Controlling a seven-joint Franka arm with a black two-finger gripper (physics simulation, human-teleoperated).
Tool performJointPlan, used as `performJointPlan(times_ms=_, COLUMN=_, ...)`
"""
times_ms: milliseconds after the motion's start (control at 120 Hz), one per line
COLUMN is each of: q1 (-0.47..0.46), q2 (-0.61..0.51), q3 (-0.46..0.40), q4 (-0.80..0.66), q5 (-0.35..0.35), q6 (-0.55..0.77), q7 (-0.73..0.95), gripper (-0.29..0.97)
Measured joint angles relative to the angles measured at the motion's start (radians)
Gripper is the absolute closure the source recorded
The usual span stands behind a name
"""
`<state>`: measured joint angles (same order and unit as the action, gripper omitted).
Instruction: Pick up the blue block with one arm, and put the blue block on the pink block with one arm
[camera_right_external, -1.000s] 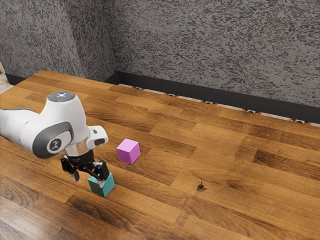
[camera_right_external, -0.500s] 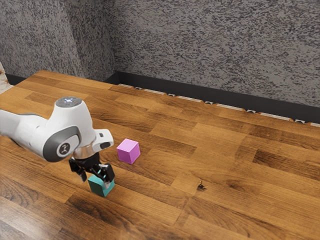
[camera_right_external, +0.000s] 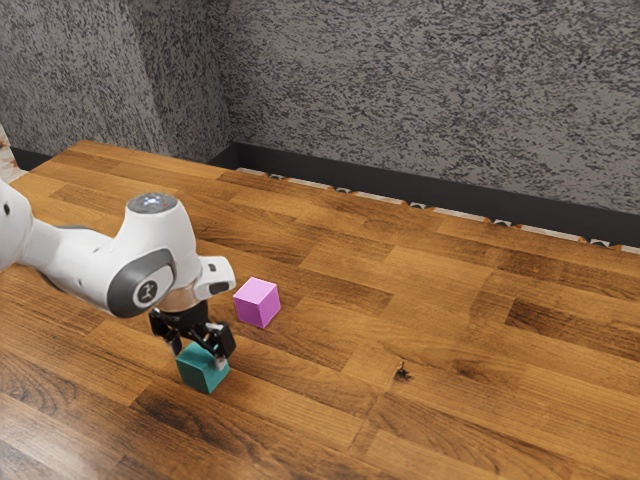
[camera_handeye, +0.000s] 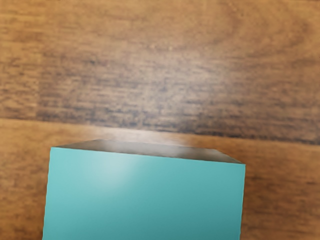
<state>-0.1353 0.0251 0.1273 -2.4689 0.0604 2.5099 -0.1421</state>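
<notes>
Nearest the camera, the blue block (more teal, honestly) sits on the wooden surface. The claw is down right on top of it, and I can't tell whether it's clamped or loose. A bit further back is the pink block, near but not touching.

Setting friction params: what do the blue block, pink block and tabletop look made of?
Blue block: looks like smooth matte plastic, uniform teal faces with a soft highlight. Pink block: likely the same, flat even colour. Tabletop: wood planks, visible grain and seams, slight sheen; could be laminate.
</notes>
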Motion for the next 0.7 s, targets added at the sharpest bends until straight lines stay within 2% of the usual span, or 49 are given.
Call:
performJointPlan(times_ms=325, q1=0.035, q2=0.045, q3=0.0, q4=0.015, q5=-0.011, q6=0.031, q7=0.046, gripper=0.0)
performJointPlan(times_ms=700, q1=0.03, q2=0.083, q3=0.0, q4=0.025, q5=-0.047, q6=0.061, q7=0.086, gripper=0.0)
